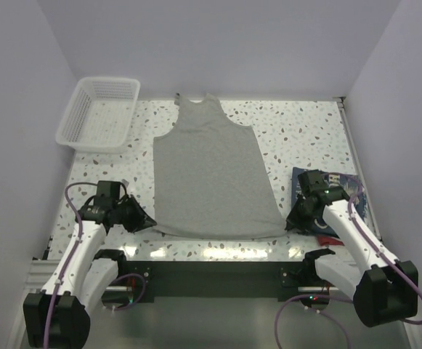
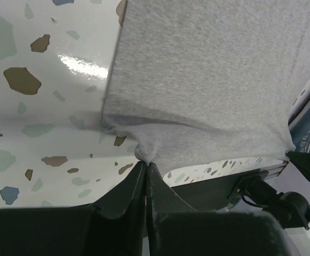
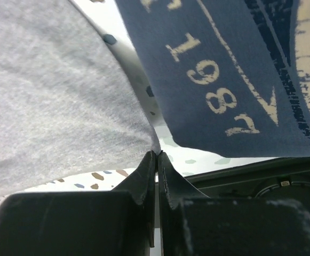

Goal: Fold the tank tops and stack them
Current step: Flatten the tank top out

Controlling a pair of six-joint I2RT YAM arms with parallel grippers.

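from the top, the grey tank top (image 1: 209, 174) lies flat in the middle of the table (image 1: 298, 131), neck far and hem near; the left gripper (image 1: 144, 220) sits at the near left corner of the hem and the right gripper (image 1: 292, 218) at the near right corner; a navy tank top (image 1: 341, 190) with white letters lies on the right, just beside the right gripper, with a bit of a red tank top (image 1: 330, 240) poking out under it; from the left wrist, the two fingers (image 2: 125, 194) are pressed together and pinch a little bunch of the grey corner, and the cloth puckers toward the tips; from the right wrist, the fingers are pressed together too, with the other grey corner nipped between the tips, and the navy tank top lies just to its right, not held; the grey tank top looks light, soft and floppy, so i think it will bend anywhere and may slide on the shiny table; the hem corners seem a good place to hold it, but a thin pinch could slip out if pulled fast
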